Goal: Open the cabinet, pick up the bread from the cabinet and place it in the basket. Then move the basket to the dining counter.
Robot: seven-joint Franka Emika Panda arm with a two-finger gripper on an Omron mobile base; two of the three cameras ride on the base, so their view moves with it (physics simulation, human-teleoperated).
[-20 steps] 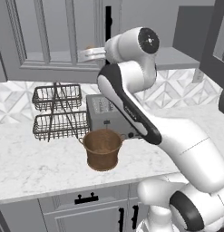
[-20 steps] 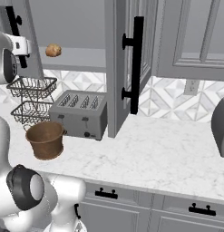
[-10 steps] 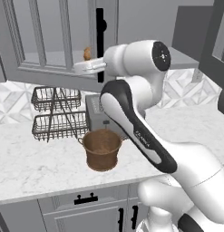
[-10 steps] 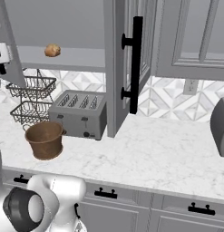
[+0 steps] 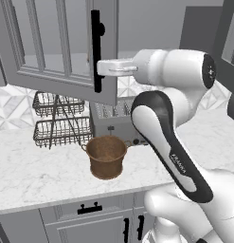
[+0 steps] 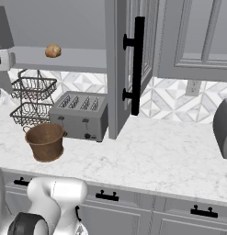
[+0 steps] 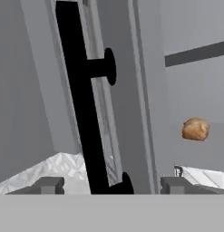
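Tan bread (image 7: 195, 129) on cabinet shelf: light, soft, crushable; pinch its middle gently. Pincer (image 7: 106, 185) wide, straddling door handle (image 7: 81, 104).

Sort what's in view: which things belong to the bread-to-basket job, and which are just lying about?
Job: cabinet with its doors swung open; bread on its shelf; basket, nothing showing in it.
Lying about: toaster; wire rack.

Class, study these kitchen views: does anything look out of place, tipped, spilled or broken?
Nothing stands out. The basket stands upright on the counter beside the toaster, the bread sits on the shelf, and the cabinet door hangs open, undamaged.
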